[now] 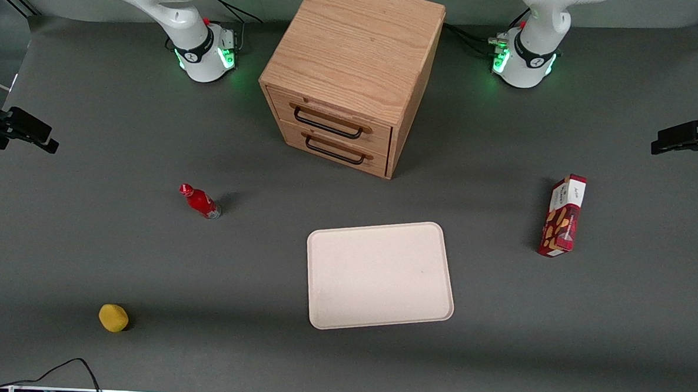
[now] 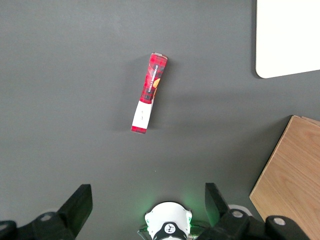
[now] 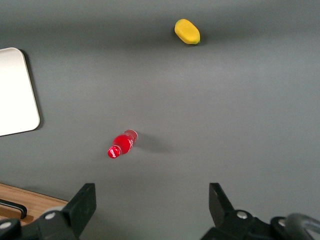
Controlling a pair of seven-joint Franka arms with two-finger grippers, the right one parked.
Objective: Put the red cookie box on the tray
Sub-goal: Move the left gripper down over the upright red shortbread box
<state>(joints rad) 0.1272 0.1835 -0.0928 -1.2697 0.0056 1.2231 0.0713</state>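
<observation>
The red cookie box (image 1: 563, 216) lies on its narrow side on the grey table, toward the working arm's end, white end farther from the front camera. The cream-white tray (image 1: 381, 274) lies flat with nothing on it near the table's middle, well apart from the box. In the left wrist view my left gripper (image 2: 147, 200) is open and holds nothing, high above the table at the working arm's end. The box (image 2: 149, 94) lies on the table ahead of its fingers (image 2: 80, 205), and a corner of the tray (image 2: 287, 37) shows. The gripper is at the right edge of the front view.
A wooden two-drawer cabinet (image 1: 354, 72) stands farther from the front camera than the tray; its top shows in the left wrist view (image 2: 292, 175). A small red bottle (image 1: 200, 201) and a yellow fruit (image 1: 113, 317) lie toward the parked arm's end. The two arms' grippers are at the table's ends.
</observation>
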